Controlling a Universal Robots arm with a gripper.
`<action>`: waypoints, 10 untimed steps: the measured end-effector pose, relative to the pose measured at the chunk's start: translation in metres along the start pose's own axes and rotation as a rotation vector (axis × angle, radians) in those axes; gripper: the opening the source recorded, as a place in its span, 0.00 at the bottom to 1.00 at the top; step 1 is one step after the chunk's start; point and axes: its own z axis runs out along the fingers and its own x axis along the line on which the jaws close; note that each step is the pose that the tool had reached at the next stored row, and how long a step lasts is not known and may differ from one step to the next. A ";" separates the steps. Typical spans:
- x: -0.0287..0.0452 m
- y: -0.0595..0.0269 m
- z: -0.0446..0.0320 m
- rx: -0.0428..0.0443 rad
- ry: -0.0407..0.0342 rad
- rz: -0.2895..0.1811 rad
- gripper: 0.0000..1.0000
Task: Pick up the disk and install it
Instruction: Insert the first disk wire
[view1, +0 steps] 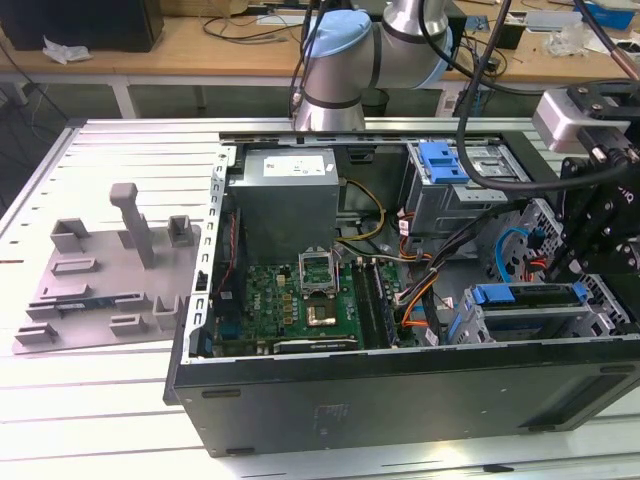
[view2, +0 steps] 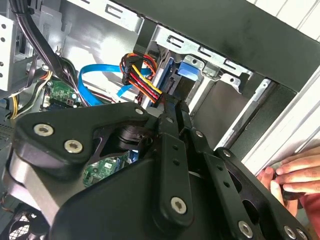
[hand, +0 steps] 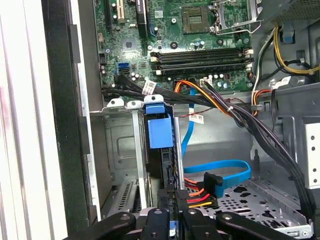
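Observation:
The disk (view1: 530, 295) stands on edge in the drive cage at the open computer case's corner, on the exterior view's right, its blue bracket showing along the top. In the first wrist view the disk (hand: 160, 132) runs from its blue tab down between my black fingers. My gripper (hand: 169, 220) looks shut on the disk's near end. In the second wrist view the gripper (view2: 172, 107) narrows to a point right at the blue bracket of the disk (view2: 172, 82). In the exterior view the gripper (view1: 588, 262) hangs just above the cage.
Orange, red and black cables (hand: 200, 95) and a blue data cable (hand: 220, 167) run close beside the cage. A person's hands are outside the case. The case also holds a grey power-supply box (view1: 285, 195) and the motherboard (view1: 300, 300). A grey fixture plate (view1: 100, 270) lies outside.

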 end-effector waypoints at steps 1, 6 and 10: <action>-0.0003 0.0000 0.0000 -0.0001 0.0000 -0.002 0.17; -0.0004 0.0000 0.0000 -0.0005 -0.0021 -0.017 0.17; -0.0003 0.0000 0.0004 -0.0007 -0.0029 -0.025 0.17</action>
